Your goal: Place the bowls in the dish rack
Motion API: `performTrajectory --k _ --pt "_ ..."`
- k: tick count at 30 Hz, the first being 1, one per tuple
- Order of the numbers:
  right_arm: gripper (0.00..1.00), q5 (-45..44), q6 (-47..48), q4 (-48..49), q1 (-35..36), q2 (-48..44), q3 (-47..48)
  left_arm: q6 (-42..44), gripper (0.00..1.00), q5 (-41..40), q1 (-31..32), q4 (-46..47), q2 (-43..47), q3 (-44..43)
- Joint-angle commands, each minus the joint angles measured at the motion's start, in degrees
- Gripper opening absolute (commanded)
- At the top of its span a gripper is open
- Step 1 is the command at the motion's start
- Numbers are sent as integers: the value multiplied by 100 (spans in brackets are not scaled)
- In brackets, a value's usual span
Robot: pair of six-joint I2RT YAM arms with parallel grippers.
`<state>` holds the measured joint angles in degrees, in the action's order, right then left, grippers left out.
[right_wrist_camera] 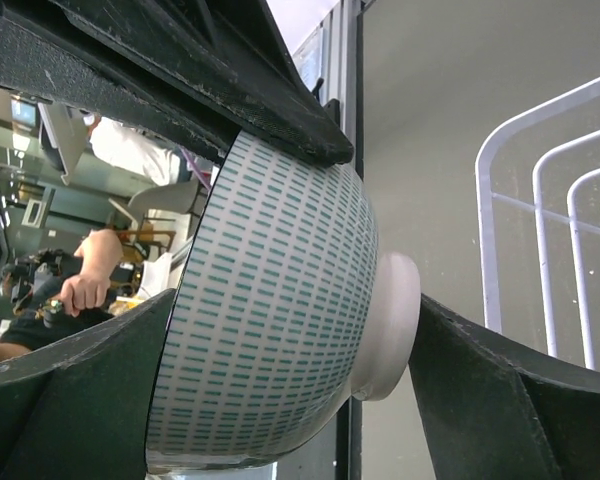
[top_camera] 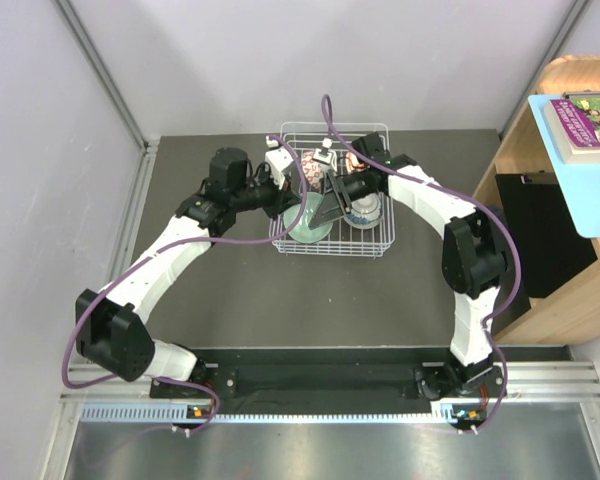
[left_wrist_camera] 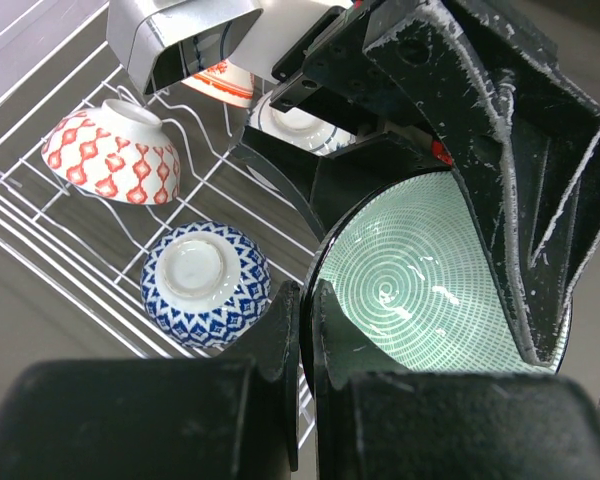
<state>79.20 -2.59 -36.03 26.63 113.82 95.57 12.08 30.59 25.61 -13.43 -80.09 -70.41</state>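
Hanging open side up over the dish rack (top_camera: 362, 125), near its front left corner, the pale green bowl (left_wrist_camera: 430, 290) is pinched at the rim by the left gripper (left_wrist_camera: 302, 330), its fingers tight together. The right gripper (right_wrist_camera: 295, 300) straddles it wide, one finger at the foot ring; whether it truly grips, I cannot tell. Best to seat that hold before the left lets go, then lower clear of the blue-and-white bowl (left_wrist_camera: 205, 283)

The left arm (top_camera: 165, 258) and right arm (top_camera: 432, 202) both have glossy white links between bulky black joint housings, each trailing a looping purple cable (top_camera: 327, 110), and the black fingers (left_wrist_camera: 500, 130) carry whitish scuffs, possibly worn paint.
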Motion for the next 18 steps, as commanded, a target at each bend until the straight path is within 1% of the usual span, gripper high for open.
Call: performTrajectory --k 1,3,4,6,7,9,10,12,13,17,18 --pt "83 228 145 96 70 -176 208 -74 0 132 32 578 214 -166" --pt "79 236 153 105 79 -211 199 -74 0 123 32 587 222 -148" --pt "72 254 154 105 79 -211 190 -65 0 114 32 605 214 -140" --pt "61 298 145 123 79 -220 173 -56 0 114 41 605 222 -113" --pt "51 315 145 140 79 -220 173 -48 0 114 41 605 222 -113" --pt "39 368 119 158 79 -220 164 -39 0 114 41 605 222 -113" --pt "29 386 110 167 79 -229 164 -39 0 114 41 605 214 -113" --pt "19 421 83 184 79 -229 164 -12 0 114 59 605 222 -104" --pt "17 421 83 193 79 -229 155 -21 0 114 59 605 214 -104" --pt "17 403 92 202 79 -246 164 -12 0 123 76 605 214 -104" --pt "13 395 83 210 88 -255 164 -12 0 123 76 605 205 -113"
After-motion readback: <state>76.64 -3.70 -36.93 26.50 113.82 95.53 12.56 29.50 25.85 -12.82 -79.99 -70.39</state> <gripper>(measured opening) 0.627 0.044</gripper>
